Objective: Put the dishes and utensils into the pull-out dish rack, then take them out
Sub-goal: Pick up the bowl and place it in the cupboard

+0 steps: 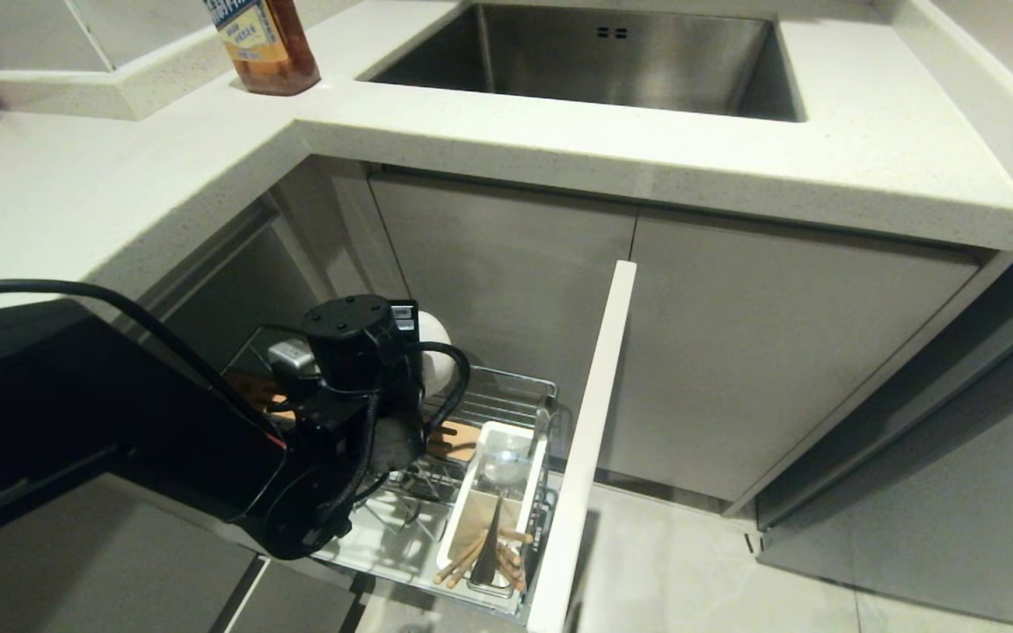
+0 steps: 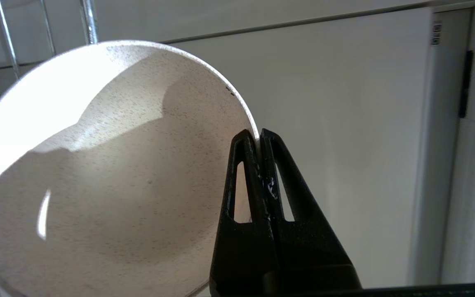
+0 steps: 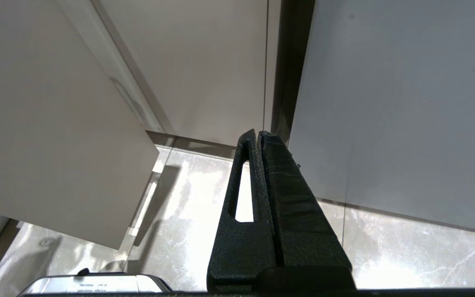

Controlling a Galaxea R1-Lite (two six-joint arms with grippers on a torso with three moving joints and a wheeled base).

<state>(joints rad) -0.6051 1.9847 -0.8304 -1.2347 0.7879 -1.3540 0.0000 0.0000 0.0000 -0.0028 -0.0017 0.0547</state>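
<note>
The left gripper [image 2: 259, 138], jaws clamped on the cream bowl's [image 2: 109, 165] rim over the pull-out dish rack [image 1: 506, 387], needed a steady, level carry; the right gripper [image 3: 259, 136] hung pressed together, empty.

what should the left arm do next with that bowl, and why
Probably lift the bowl straight up, clear of the rack wires. The left gripper is shut on its rim, the bowl stands on edge among them, and the chopsticks sit in the holder, suggesting unloading.
</note>
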